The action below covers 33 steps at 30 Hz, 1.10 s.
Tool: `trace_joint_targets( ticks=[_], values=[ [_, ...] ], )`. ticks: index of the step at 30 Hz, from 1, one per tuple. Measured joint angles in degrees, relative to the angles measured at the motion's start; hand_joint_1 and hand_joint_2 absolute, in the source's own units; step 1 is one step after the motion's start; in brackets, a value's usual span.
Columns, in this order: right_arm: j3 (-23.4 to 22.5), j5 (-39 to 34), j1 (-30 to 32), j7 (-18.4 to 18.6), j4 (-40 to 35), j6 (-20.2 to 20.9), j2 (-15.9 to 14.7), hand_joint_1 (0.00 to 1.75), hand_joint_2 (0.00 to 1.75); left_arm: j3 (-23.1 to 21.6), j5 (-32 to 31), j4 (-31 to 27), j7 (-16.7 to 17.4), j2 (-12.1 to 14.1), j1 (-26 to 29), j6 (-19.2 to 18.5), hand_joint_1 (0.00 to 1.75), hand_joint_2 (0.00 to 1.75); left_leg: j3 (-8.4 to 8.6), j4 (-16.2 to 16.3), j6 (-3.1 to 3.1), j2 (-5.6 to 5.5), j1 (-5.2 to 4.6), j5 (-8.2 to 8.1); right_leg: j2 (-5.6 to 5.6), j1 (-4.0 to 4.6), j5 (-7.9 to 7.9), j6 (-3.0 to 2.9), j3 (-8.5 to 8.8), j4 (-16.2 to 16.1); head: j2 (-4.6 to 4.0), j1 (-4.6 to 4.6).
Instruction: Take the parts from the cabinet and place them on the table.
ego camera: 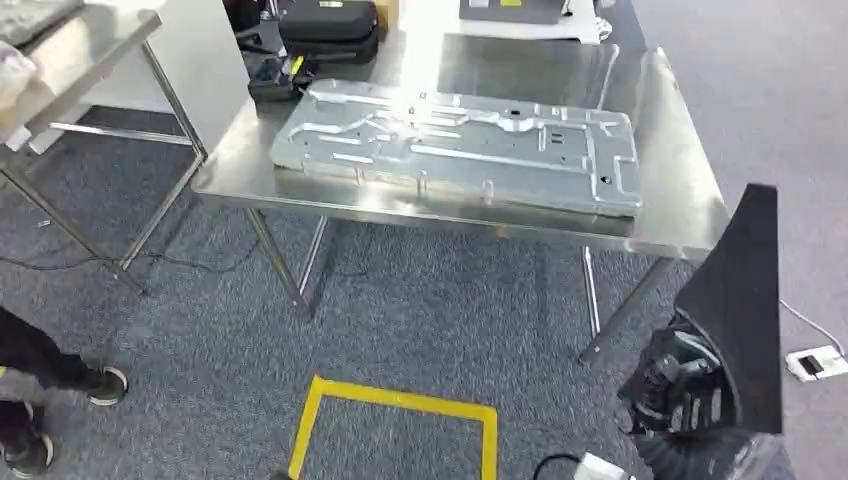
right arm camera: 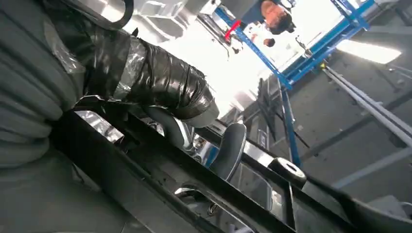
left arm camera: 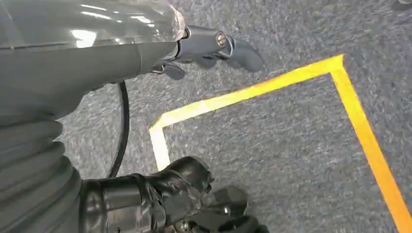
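Observation:
A large stamped silver metal sheet part (ego camera: 460,145) lies flat on the steel table (ego camera: 670,130) ahead of me. My right hand (ego camera: 680,390) is low at the right, short of the table, and grips a flat black panel part (ego camera: 745,300) that stands on edge above it. In the right wrist view the black-taped thumb and fingers of the right hand (right arm camera: 165,87) wrap the black panel's edge (right arm camera: 145,165). My left hand (left arm camera: 160,53) hangs over the carpet, fingers spread, holding nothing.
Black cases (ego camera: 330,30) sit at the table's far left corner. A second steel table (ego camera: 90,50) stands to the left. Yellow floor tape (ego camera: 400,400) marks a square in front of me. A person's shoes (ego camera: 100,385) are at the left, a white floor socket (ego camera: 815,362) at the right.

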Motion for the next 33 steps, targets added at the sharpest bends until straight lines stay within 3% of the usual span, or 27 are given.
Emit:
trace_joint_targets(
  ticks=[1, 2, 4, 8, 9, 10, 12, 13, 14, 15, 16, 17, 18, 19, 20, 22, 23, 24, 25, 27, 28, 30, 31, 33],
  values=[
    [0.0, 0.0, 0.0, 0.0, -0.1, 0.0, 0.0, 1.75, 1.75, 0.0, 0.0, 0.0, 0.0, 0.0, 0.2, 0.0, 0.00, 1.75, -0.04, -0.4, 0.47, -0.11, 0.19, 1.68, -0.03, 0.00, 0.24, 0.44, 0.80, 0.7, 0.00, 0.02],
    [0.0, 0.0, 0.1, 0.0, -0.2, 0.0, 0.0, 1.75, 1.75, 0.0, 0.0, 0.0, 0.0, 0.0, 0.3, 0.0, 0.00, 1.75, 0.42, -0.4, 0.87, -0.23, 0.13, 1.74, -0.05, 0.05, 0.36, 0.67, 0.80, 1.1, 0.00, 0.00],
    [-0.2, 0.0, -0.1, 0.0, -0.5, 0.0, 0.0, 1.75, 1.75, 0.0, 0.0, 0.0, 0.0, 0.0, 0.1, 0.1, 0.00, 1.75, 1.82, -0.8, 1.50, -0.21, 0.26, 1.90, -0.06, -0.31, -0.83, 1.01, 0.33, 2.9, -0.02, 0.09],
    [-0.5, -0.2, -0.1, 0.0, -0.6, 0.0, 0.0, 1.75, 1.75, 0.0, 0.0, 0.0, 0.1, 0.0, 0.0, 0.3, 0.00, 1.75, 1.90, -0.8, 2.01, -0.32, 0.05, 1.31, -0.12, -0.24, -7.07, 1.43, -9.04, 16.8, 0.00, 0.09],
    [-0.5, -0.2, 0.0, 0.0, -0.6, 0.0, 0.0, 1.75, 1.75, 0.0, 0.0, 0.0, 0.1, 0.0, 0.2, 0.3, 0.00, 1.75, 2.11, -0.8, 2.01, -0.37, -0.05, 1.06, -0.13, -0.23, -6.59, 1.37, -10.25, 17.2, -0.02, 0.07],
    [-0.6, -0.2, 0.0, 0.0, -0.6, 0.0, 0.0, 1.75, 1.75, 0.0, 0.0, 0.0, 0.1, 0.0, 0.2, 0.4, 0.00, 1.75, 2.46, -0.8, 2.00, -0.47, -0.15, 0.74, -0.12, -0.16, -4.34, 1.16, -10.14, 15.0, 0.00, 0.07],
    [-0.6, -0.3, 0.0, 0.0, -0.6, 0.0, 0.0, 1.75, 1.75, 0.0, -0.2, 0.0, 0.2, 0.0, 0.2, 0.5, 0.00, 1.75, 3.61, -0.8, 1.89, -0.59, -0.38, -0.04, -0.11, 0.36, 3.46, 0.20, -7.05, 5.1, 0.00, 0.07],
    [-0.7, -0.3, -0.1, -0.1, -0.6, 0.0, 0.0, 1.75, 1.75, 0.0, -0.2, 0.0, 0.2, 0.0, 0.2, 0.5, 0.00, 1.75, 3.69, -0.9, 1.77, -0.56, -0.33, -0.37, -0.08, 0.65, 4.53, -0.48, -6.04, 2.5, 0.00, 0.07],
    [-0.7, -0.4, 0.0, 0.0, -0.6, 0.0, 0.0, 1.75, 1.75, 0.0, -0.2, 0.1, 0.2, 0.0, 0.1, 0.5, 0.00, 1.75, 4.05, -0.9, 1.59, -0.61, -0.44, -0.37, -0.25, 1.11, 2.68, -0.81, -6.88, 2.8, 0.00, 0.05],
    [-0.8, -0.4, -0.1, -0.1, -0.7, 0.0, 0.0, 1.75, 1.75, 0.0, -0.2, 0.1, 0.2, 0.0, 0.0, 0.5, 0.00, 1.75, 3.53, -1.2, 1.13, -0.62, -0.17, -0.39, -0.07, 1.34, 1.82, -1.24, -6.63, 2.3, 0.00, 0.24],
    [-0.9, -0.5, 0.0, -0.1, -0.8, 0.0, 0.0, 1.75, 1.75, 0.0, -0.2, 0.1, 0.2, 0.0, 0.0, 0.5, 0.00, 1.75, 3.58, -1.2, 0.80, -0.56, -0.21, -0.53, -0.14, 1.33, 4.24, -1.63, -6.51, 1.7, 0.00, 0.11],
    [-0.9, -0.6, -0.2, 0.0, -0.9, 0.0, 0.0, 1.75, 1.75, 0.0, -0.3, 0.1, 0.2, -0.1, 0.1, 0.5, 0.00, 1.75, 4.15, -0.2, 0.25, -0.48, -0.30, 0.17, -0.08, 1.36, 4.16, -1.81, -6.23, 1.5, 0.00, 0.09],
    [-1.0, -0.7, -0.4, -0.1, -0.9, 0.0, 0.0, 1.75, 1.75, 0.0, -0.5, 0.1, 0.2, -0.1, 0.0, 0.4, 0.00, 1.75, 4.27, 0.0, 0.00, -0.48, -0.43, -0.06, 0.09, 0.66, 4.23, -2.15, -5.34, 1.0, 0.00, 0.13],
    [-1.0, -0.7, -0.6, -0.1, -0.9, 0.0, 0.0, 1.75, 1.75, 0.0, -0.7, 0.1, 0.2, 0.0, 0.0, 0.4, 0.00, 1.75, 4.00, 0.9, -0.13, -0.44, -0.22, -0.91, -0.26, 0.57, 4.22, -2.20, -4.62, 0.4, -0.02, 0.15],
    [-1.0, -0.7, -1.1, -0.1, -0.9, 0.0, 0.0, 1.75, 1.75, 0.0, -0.8, 0.1, 0.2, 0.0, -0.3, 0.4, 0.00, 1.75, 2.95, 3.1, -0.27, -0.48, -0.22, -2.33, -0.25, 0.49, 4.12, -2.42, -4.37, 0.3, 0.00, 0.02],
    [-1.2, -0.6, -1.8, 0.1, -0.9, 0.0, 0.0, 1.75, 1.75, -0.1, -1.1, 0.1, 0.2, 0.0, -0.4, 0.3, 0.00, 1.75, -1.61, 10.6, -0.73, -0.46, 0.07, -6.25, -0.26, 0.46, 3.91, -2.66, -4.36, 0.3, 0.00, 0.05],
    [-1.3, -0.6, -2.0, 0.2, -0.9, 0.0, 0.0, 1.75, 1.75, -0.2, -1.2, 0.1, 0.2, 0.0, -0.3, 0.3, 0.00, 1.75, -3.63, 13.6, -1.10, -0.45, 0.22, -7.29, -0.26, 0.45, 3.72, -2.65, -4.33, 0.3, -0.02, 0.07],
    [-1.6, -0.6, -2.5, 0.5, -0.9, 0.0, -0.1, 1.75, 1.75, -0.2, -1.2, 0.1, 0.2, 0.0, -0.2, 0.3, 0.00, 1.75, -4.81, 14.8, -1.49, -0.45, 0.37, -6.96, -0.18, 0.40, 3.55, -2.62, -4.26, 0.4, 0.00, 0.07],
    [-1.7, -0.6, -3.0, 0.7, -0.9, 0.0, -0.2, 1.75, 1.75, -0.2, -1.3, 0.1, 0.2, 0.0, -0.1, 0.3, 0.00, 1.75, -4.72, 13.3, -1.63, -0.43, 0.51, -5.16, -0.03, 0.31, 3.32, -2.46, -4.04, 0.5, 0.00, 0.05],
    [-1.9, -0.6, -4.1, 1.3, -1.0, 0.0, -0.7, 1.75, 1.75, -0.5, -1.7, 0.1, 0.2, 0.1, -0.2, 0.1, 0.00, 1.75, -2.01, 5.2, -1.71, -0.39, 0.68, 0.94, 0.07, 0.21, 2.70, -2.01, -3.25, 0.7, -0.02, 0.05],
    [-2.0, -0.5, -4.7, 1.5, -1.1, 0.0, -0.9, 1.75, 1.75, -0.7, -1.9, 0.1, 0.2, 0.1, -0.2, 0.0, 0.00, 1.75, -0.54, 0.6, -1.41, -0.27, 0.70, 3.59, 0.02, 0.19, 2.32, -1.75, -2.85, 0.7, 0.00, 0.07],
    [-2.2, -0.4, -5.7, 1.9, -1.4, 0.0, -1.4, 1.75, 1.75, -1.0, -2.0, 0.1, 0.2, 0.2, -0.4, -0.1, 0.00, 1.75, -0.47, -0.3, -0.72, -0.18, 0.10, 0.69, -0.04, 0.29, 2.11, -1.19, -3.19, 1.0, 0.00, -0.02],
    [-2.3, -0.3, -6.1, 2.1, -1.4, 0.0, -1.6, 1.75, 1.75, -1.2, -2.0, 0.1, 0.2, 0.2, -0.3, -0.1, 0.00, 1.75, -0.52, -0.3, -0.29, -0.21, 0.09, 2.51, -0.06, 0.34, 1.88, -0.78, -3.17, 1.0, -0.02, 0.07],
    [-2.3, -0.3, -6.4, 2.2, -1.5, 0.0, -2.0, 1.75, 1.75, -1.3, -2.1, 0.1, 0.3, 0.3, -0.1, -0.1, 0.00, 1.75, -0.32, -0.6, 0.30, -0.26, 0.22, 2.58, -0.10, 0.50, 1.70, -0.15, -2.80, 0.8, 0.00, 0.05]
  ],
)
